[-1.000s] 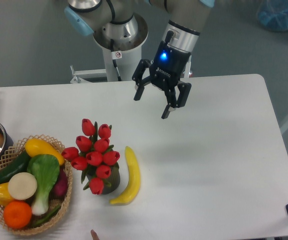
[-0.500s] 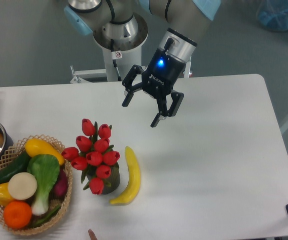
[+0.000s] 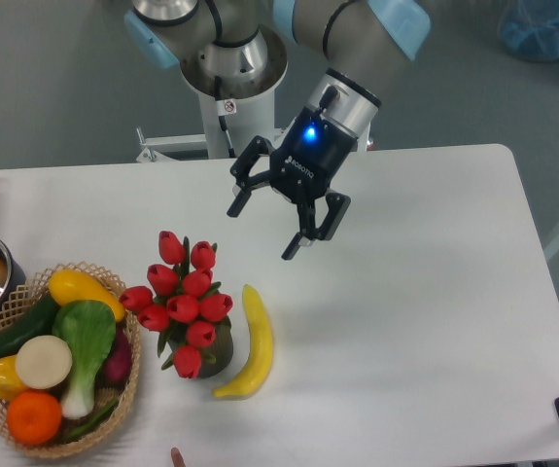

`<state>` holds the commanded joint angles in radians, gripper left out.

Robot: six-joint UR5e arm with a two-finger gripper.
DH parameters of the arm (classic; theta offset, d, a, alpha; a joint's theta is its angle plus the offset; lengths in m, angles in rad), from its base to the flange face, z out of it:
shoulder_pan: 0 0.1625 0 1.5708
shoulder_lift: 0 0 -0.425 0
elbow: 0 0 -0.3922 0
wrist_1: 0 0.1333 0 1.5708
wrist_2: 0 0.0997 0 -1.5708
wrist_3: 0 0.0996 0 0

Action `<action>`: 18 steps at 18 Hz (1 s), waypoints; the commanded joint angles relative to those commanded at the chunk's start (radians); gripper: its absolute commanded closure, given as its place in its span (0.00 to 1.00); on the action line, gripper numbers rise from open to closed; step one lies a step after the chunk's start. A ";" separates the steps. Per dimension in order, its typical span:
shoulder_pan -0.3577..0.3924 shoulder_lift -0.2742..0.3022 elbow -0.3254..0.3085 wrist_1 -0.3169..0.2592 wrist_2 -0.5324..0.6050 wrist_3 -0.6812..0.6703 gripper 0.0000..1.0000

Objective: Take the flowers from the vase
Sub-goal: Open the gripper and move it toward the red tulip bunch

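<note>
Spread wide and empty, the gripper hangs above the flowers; a low grab could tip the vase against the banana.

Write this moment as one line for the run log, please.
phase: approach | gripper: open, empty, above table | flowers: in vase | banana: beside vase

The arm reaches in from the top of the shot, wrist angled down and toward the left. The gripper hangs in the air above the table — both fingers spread wide apart, nothing between them. A blue light glows on the black gripper body, just below the silver wrist ring.
</note>
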<state>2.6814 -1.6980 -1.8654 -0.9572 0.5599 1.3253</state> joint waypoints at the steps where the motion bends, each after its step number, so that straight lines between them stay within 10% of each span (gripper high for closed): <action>1: -0.009 -0.018 0.014 0.000 0.000 0.000 0.00; 18: -0.044 -0.147 -0.009 0.002 -0.124 0.167 0.00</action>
<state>2.6370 -1.8454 -1.8744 -0.9557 0.4357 1.4924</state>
